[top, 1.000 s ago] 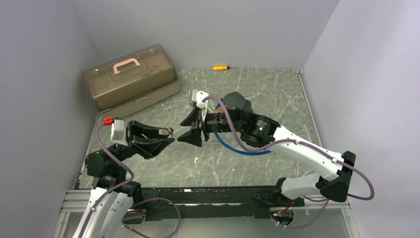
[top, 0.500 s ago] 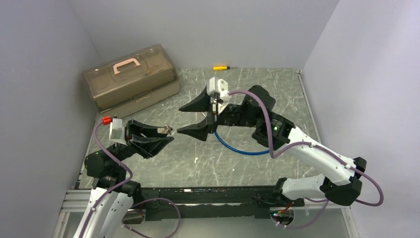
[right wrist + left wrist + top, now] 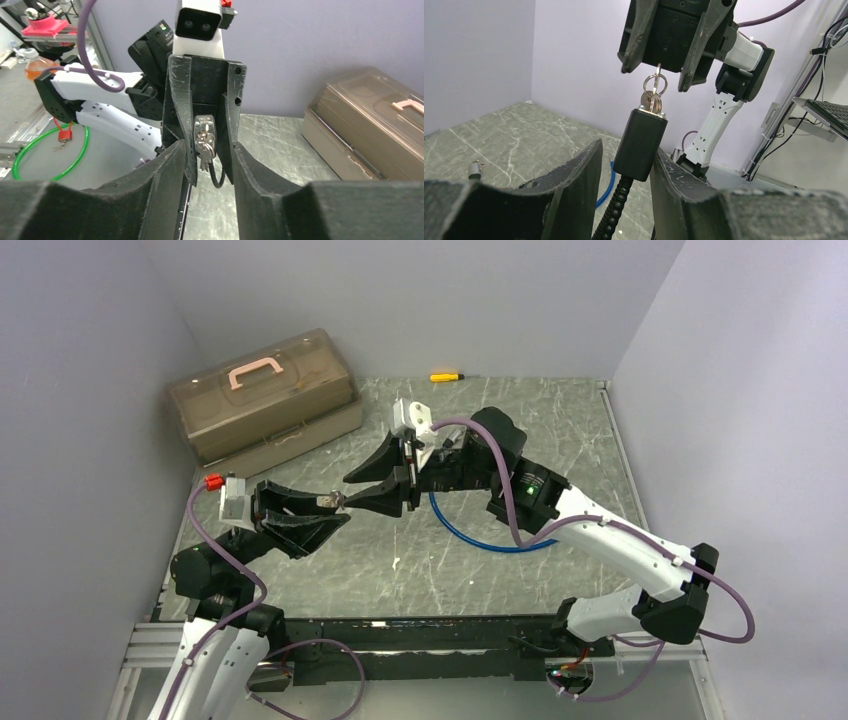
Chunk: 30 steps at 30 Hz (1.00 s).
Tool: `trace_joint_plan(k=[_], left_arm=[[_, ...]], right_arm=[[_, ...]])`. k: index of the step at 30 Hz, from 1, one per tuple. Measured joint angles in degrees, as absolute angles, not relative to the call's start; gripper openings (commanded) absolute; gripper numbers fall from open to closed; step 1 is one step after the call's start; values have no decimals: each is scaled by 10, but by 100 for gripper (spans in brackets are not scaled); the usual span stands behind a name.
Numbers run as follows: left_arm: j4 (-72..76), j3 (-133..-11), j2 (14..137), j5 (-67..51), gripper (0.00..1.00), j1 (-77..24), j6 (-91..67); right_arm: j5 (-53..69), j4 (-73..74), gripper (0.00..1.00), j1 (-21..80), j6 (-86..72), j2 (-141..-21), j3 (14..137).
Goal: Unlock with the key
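Note:
My left gripper is shut on a black lock body, held upright between its fingers. A silver key sits in the lock's top with a key ring above it. The lock's black ribbed cable hangs below. My right gripper faces the lock head-on and is open, one fingertip on each side of the key ring, with gaps on both sides. In the right wrist view the lock and keys show between the right gripper's fingers, untouched.
A brown translucent toolbox with a pink handle stands at the back left. A yellow screwdriver lies by the back wall. A blue cable loop rests on the marbled table under the right arm.
My right gripper opened wide and drew back, then moved left to the lock with narrower jaws that flank the key. The left gripper and lock have stayed put.

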<state>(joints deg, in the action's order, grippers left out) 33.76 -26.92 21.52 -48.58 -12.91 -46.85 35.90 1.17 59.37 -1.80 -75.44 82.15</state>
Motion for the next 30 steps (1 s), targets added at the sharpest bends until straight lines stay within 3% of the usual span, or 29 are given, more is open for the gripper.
trace_joint_plan(k=[7, 15, 23, 24, 27, 30], left_arm=[[338, -269, 215, -482, 0, -129, -474], [338, -269, 215, -481, 0, -126, -477], [338, -269, 215, -481, 0, -126, -477], [338, -269, 215, -481, 0, -126, -477], [338, -269, 214, -481, 0, -125, -477], [338, -269, 212, -481, 0, -125, -477]], right_arm=[[380, -11, 40, 595, -30, -764, 827], [380, -15, 26, 602, -30, -779, 828], [378, -18, 23, 607, -30, -781, 828], [378, -19, 24, 607, -30, -781, 829], [373, -21, 40, 609, -29, -781, 829], [361, -22, 43, 611, -25, -781, 829]])
